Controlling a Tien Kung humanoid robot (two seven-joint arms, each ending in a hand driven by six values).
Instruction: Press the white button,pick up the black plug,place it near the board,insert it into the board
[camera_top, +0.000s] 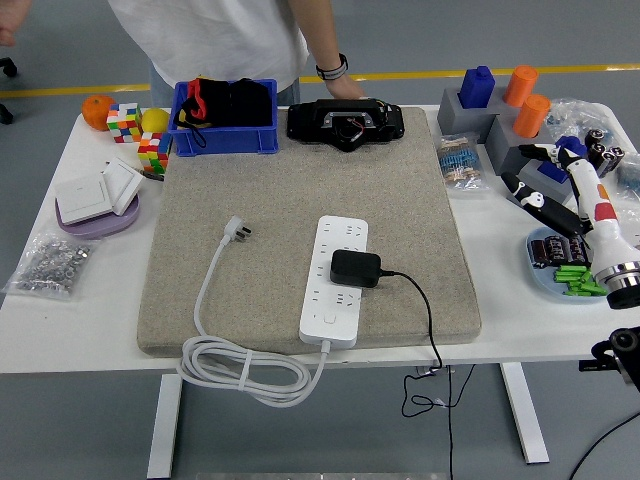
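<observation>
Off at the table's right side, the right hand (560, 185) hovered with its white-and-black fingers (540, 152) loosely spread, holding nothing, above the pale blue dish (545, 278) of dark cylinders and green bits. Just behind it stood grey blocks (505, 125) topped with blue and orange pegs. Well to its left, on the coarse beige felt mat (270, 190), lay the white power board (334, 280), a long smooth rounded slab of hard plastic. The black plug (355, 268), a matte rounded block, sat seated in the board's sockets about midway along, its thin black cord (425, 310) looping toward the near edge. By my reading, the insertion looked finished and the hand stood clear; the next move would call only for a check that the plug sat flush. Farther left, the board's own thick white cable (240, 365) coiled off the mat. At the far edge a person's hand (335, 88) rested by a black device (345, 122).
</observation>
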